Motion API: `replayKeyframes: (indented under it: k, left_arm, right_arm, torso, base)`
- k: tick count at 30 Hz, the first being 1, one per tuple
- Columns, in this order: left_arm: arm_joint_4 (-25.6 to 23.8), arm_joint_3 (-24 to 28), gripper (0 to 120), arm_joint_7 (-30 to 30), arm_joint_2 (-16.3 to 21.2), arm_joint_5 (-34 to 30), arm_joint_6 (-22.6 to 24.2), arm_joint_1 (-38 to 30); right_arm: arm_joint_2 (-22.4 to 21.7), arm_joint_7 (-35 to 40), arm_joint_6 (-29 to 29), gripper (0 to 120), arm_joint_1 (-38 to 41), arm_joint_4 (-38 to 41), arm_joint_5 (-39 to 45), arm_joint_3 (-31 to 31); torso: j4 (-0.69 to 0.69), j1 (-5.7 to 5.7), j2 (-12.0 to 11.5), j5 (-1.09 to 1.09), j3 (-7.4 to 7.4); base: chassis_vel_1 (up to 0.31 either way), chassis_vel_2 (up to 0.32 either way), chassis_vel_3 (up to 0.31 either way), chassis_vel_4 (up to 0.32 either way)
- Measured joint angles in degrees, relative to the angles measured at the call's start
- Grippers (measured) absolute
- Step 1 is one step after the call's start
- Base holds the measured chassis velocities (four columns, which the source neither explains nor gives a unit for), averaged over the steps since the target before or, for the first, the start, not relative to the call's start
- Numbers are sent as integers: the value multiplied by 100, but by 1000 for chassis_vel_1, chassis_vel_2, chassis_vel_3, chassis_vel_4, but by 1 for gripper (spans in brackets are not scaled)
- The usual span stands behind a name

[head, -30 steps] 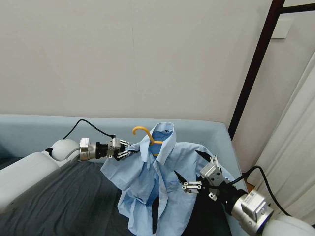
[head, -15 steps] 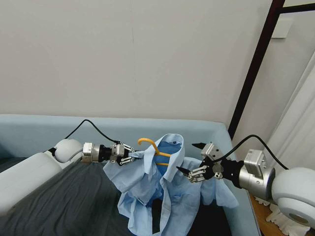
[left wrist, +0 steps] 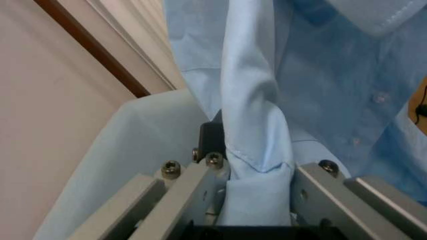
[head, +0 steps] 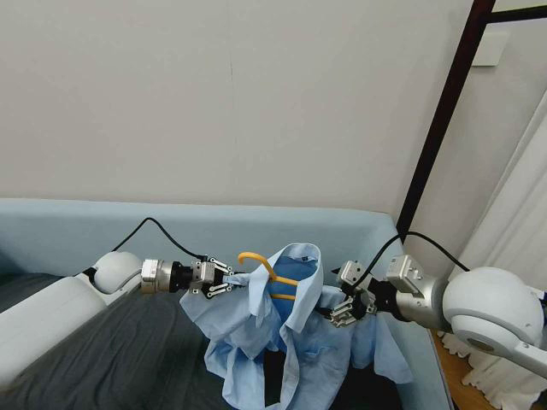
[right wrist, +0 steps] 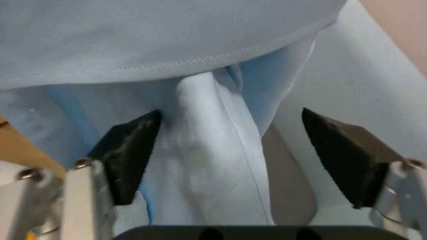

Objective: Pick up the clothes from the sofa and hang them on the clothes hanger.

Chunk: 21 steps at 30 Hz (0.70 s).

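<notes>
Off-white wall (head: pixel 256 94) is spanning the whole background, and soft light is falling evenly on it. Dark brown post (head: pixel 440 120) is slanting up the right side in front of it. White curtain (head: pixel 513 239) is hanging at the far right. Pale blue sofa (head: pixel 68 226) is running along the wall's base. Dark grey cover (head: pixel 128 359) is lying over its seat.

Light blue woven cloth shirt (head: pixel 299 342) — matt, creased, smooth yellow plastic-looking hanger (head: pixel 253 254), matt pale blue fabric sofa (head: pixel 85 226) — fine weave
</notes>
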Motion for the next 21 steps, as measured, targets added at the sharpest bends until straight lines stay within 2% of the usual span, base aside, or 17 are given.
replayKeyframes:
  k: [2, 3, 7, 8, 12, 13, 16, 18, 21]
  left_arm:
    - [-4, 0, 1, 16, 22, 5, -14, 2]
    - [-4, 0, 1, 16, 22, 5, -14, 2]
    - [-21, 0, 1, 25, 27, 8, -24, -15]
    - [-21, 0, 1, 25, 27, 8, -24, -15]
    - [-37, 13, 1, 27, 30, 15, -34, -11]
    - [-37, 13, 1, 27, 30, 15, -34, -11]
    - [-56, 6, 1, 27, 24, 48, -52, 45]
    - [-64, -12, 1, 25, 23, 51, -53, 75]
    - [-82, -60, 1, 14, 35, 52, -54, 133]
  right_arm:
    - [16, 12, -19, 70, 3, 3, 37, -15]
    - [16, 12, -19, 70, 3, 3, 37, -15]
    - [2, 35, -28, 50, -9, 61, 11, -155]
    - [2, 35, -28, 50, -9, 61, 11, -155]
    - [-22, 32, -20, 32, -26, 161, 2, -200]
    - [-22, 32, -20, 32, -26, 161, 2, -200]
    - [-28, 32, 8, 18, -31, 174, 20, -200]
    - [-33, 32, 13, 15, -37, 184, 22, -197]
    - [-37, 27, 22, 2, -55, 232, 36, -191]
  torso:
    - [0, 0, 0, 0, 0]
    - [0, 0, 0, 0, 0]
    - [0, 0, 0, 0, 0]
    - [0, 0, 0, 0, 0]
    - [0, 0, 0, 1, 0]
    - [0, 0, 0, 1, 0]
    - [0, 0, 0, 0, 0]
    - [0, 0, 0, 0, 0]
    - [0, 0, 0, 0, 0]
  base:
    - [0, 0, 0, 0]
    - [0, 0, 0, 0]
    - [0, 0, 0, 0]
    - [0, 0, 0, 0]
    - [0, 0, 0, 0]
    - [0, 0, 0, 0]
    - [0, 0, 0, 0]
    - [0, 0, 0, 0]
    - [0, 0, 0, 0]
